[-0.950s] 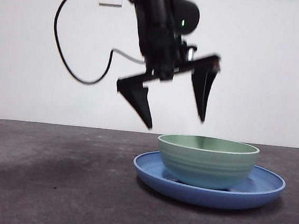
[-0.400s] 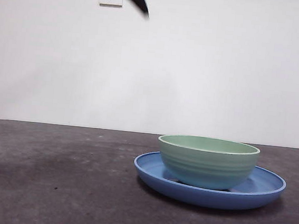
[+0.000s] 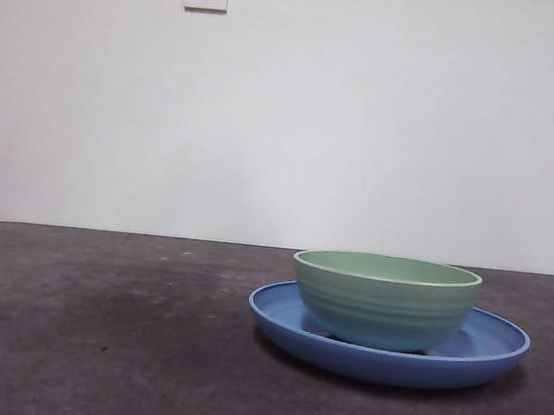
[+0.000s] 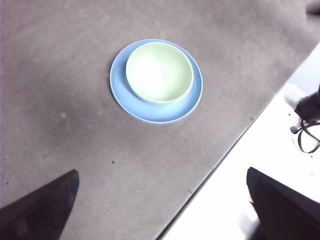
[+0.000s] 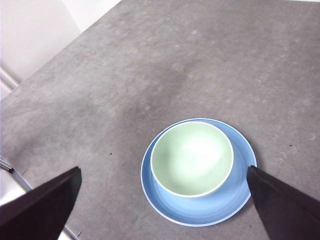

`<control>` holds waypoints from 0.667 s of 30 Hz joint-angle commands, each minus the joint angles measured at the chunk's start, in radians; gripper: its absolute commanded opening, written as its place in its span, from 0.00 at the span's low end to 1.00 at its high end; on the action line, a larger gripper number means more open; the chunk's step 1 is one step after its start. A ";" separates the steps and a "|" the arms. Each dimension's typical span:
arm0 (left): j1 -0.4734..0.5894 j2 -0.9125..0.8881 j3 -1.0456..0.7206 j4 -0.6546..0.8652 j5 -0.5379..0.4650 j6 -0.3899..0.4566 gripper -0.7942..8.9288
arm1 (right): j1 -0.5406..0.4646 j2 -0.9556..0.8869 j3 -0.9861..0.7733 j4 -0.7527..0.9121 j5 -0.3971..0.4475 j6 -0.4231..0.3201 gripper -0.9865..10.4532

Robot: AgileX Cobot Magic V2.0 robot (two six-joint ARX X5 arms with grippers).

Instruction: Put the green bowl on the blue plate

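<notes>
Sitting upright on the plate (image 3: 499, 349), the bowl (image 3: 384, 301) already rests where the task wants it, a little off the plate's centre and toward one side of the rim, as both wrist views show. You have both arms high over the bench (image 3: 98, 328): the left gripper (image 4: 160, 210) and the right gripper (image 5: 160, 205) each hang with jaws spread wide, holding nothing, well apart from the dishes. Neither shows in the front view.

Should you need to re-seat the bowl, judge it as light, rigid and smooth, likely plastic or glazed, so it may slide on the glossy plate if nudged. Your best hold would be across the rim wall, one jaw inside and one outside, where the faint ridges give some bite. Squeeze gently; a hard pinch could tip it or drag the plate along.
</notes>
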 commanded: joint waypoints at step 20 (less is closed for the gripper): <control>-0.006 -0.670 -0.595 0.297 -0.002 0.001 0.66 | 0.003 0.011 0.016 0.000 -0.003 0.069 0.63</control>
